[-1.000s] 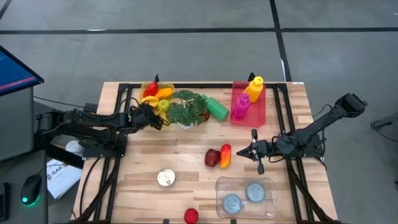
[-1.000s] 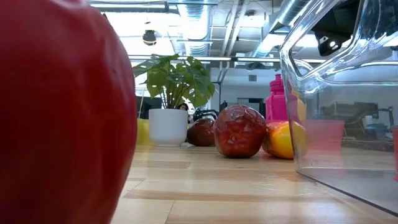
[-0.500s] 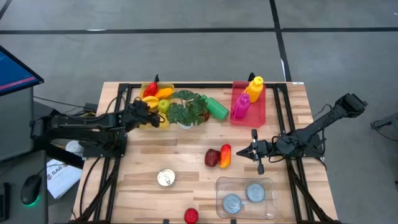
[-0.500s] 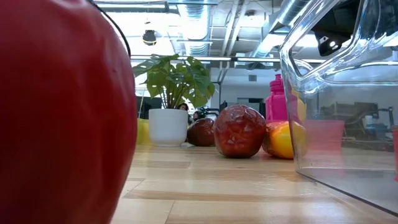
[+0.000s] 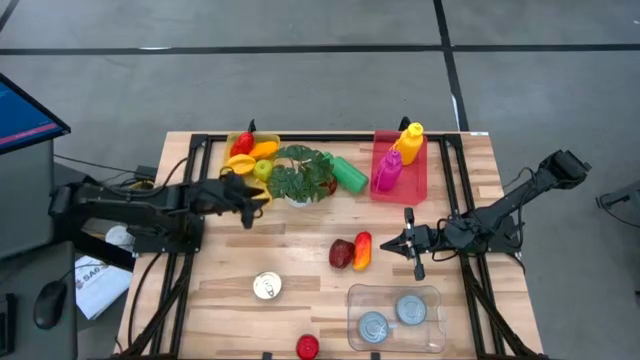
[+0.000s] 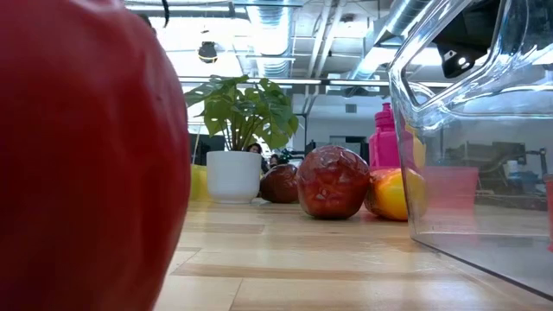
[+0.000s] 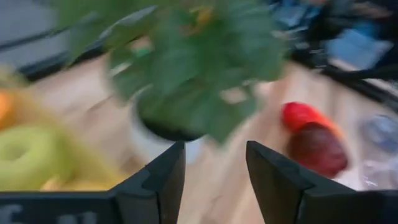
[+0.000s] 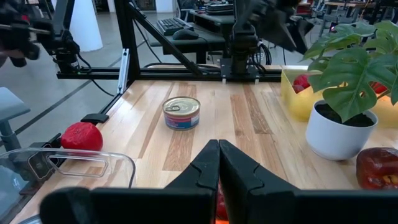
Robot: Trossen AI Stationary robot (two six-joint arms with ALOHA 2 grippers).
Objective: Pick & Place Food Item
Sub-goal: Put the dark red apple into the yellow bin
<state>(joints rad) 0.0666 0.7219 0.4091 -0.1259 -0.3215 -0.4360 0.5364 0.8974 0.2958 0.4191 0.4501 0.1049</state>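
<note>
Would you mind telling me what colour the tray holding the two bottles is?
The tray is translucent pink-red, clearest in the high view.

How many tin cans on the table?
3. One loose can near the front left; two cans inside the clear container at the front right. None seem hidden.

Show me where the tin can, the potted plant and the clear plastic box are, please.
tin can (image 5: 266, 286): high view, on its round lid.
potted plant (image 8: 339, 131): right wrist view, on its white pot.
clear plastic box (image 5: 394, 292): high view, on its far rim.
</note>
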